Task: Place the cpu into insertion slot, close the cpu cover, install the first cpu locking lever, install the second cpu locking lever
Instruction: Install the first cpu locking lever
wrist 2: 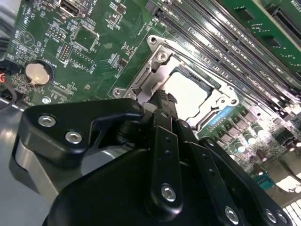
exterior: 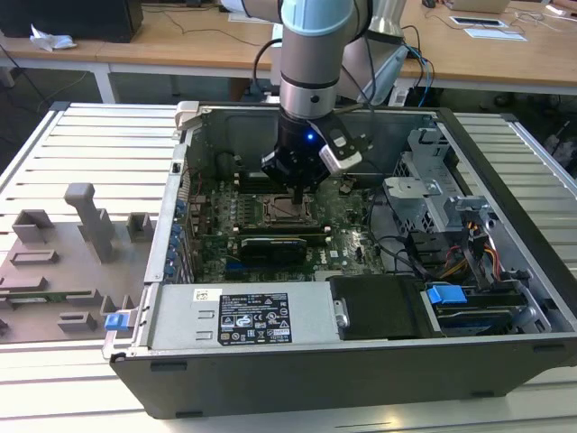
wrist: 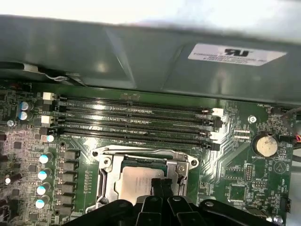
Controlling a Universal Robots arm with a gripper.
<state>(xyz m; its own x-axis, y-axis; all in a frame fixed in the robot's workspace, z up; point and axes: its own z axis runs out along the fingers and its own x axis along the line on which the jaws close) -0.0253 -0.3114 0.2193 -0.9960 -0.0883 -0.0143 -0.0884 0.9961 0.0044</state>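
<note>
So far we judge first two steps done: dull silver square cpu (wrist 2: pixel 188 92) seated in square black insertion slot (wrist: pixel 141 165), thin silver-grey metal cpu cover (wrist 2: pixel 155 63) shut flat over it; black gripper (wrist 2: pixel 162 101) at cover's edge, jaws pressed together, pinching nothing; whether levers are latched we cannot tell

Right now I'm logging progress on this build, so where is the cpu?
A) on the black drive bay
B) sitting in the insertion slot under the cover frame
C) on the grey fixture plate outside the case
B: in both wrist views the cpu lies in the insertion slot, with the gripper right above it.
</note>
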